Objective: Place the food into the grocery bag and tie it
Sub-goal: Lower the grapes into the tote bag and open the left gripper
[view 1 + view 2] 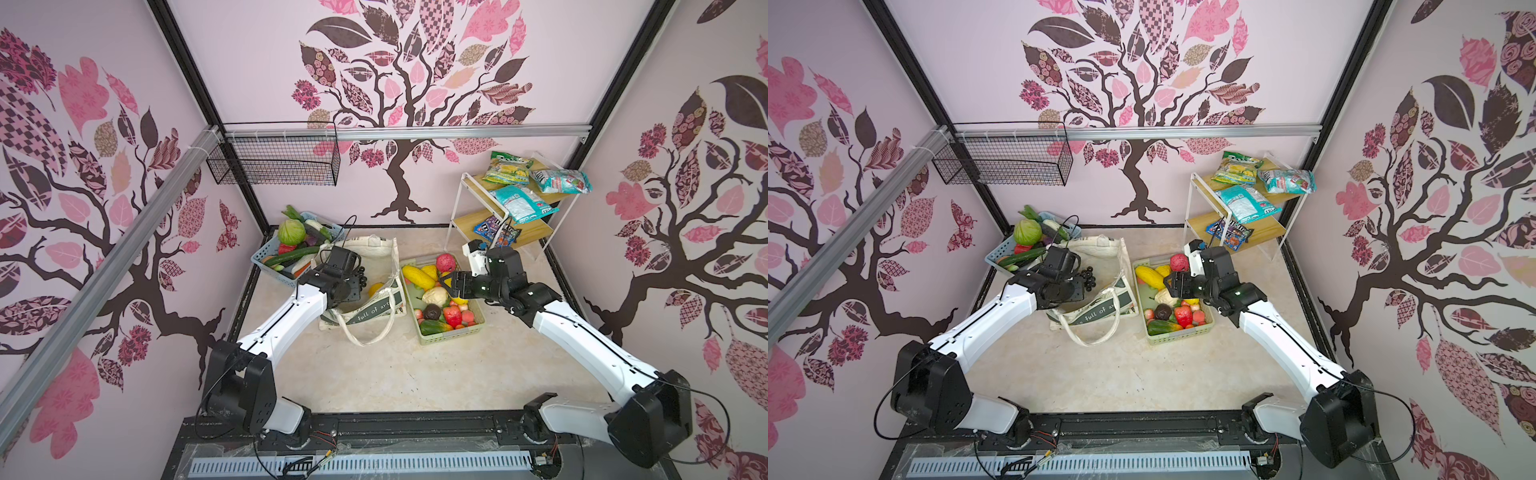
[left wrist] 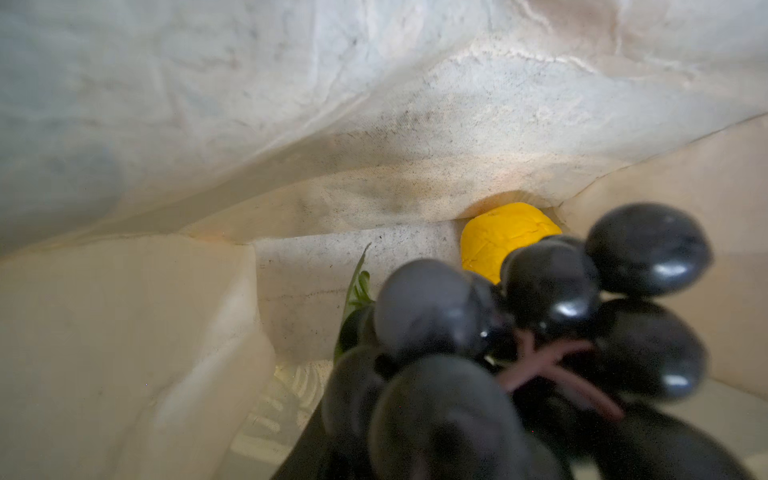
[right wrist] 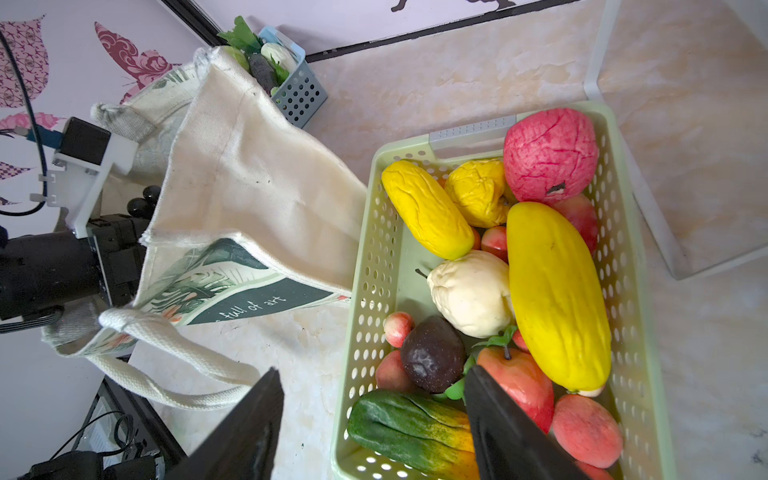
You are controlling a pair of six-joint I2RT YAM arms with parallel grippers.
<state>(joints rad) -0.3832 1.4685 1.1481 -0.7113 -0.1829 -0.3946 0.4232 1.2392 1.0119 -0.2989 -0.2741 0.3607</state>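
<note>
Both top views show the left gripper (image 1: 356, 281) at the mouth of the grocery bag (image 1: 376, 252), jaws partly closed on a grape bunch (image 1: 362, 272). Left wrist: grapes hang inside the bag near a yellow fruit (image 2: 498, 241). Right wrist: right gripper (image 3: 374, 419) wide open, empty, over the green basket (image 3: 365, 232).

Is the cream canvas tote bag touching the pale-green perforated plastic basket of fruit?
Touching. The right wrist view shows the cream canvas bag pressed against the pale-green plastic basket, with no gap.
</note>
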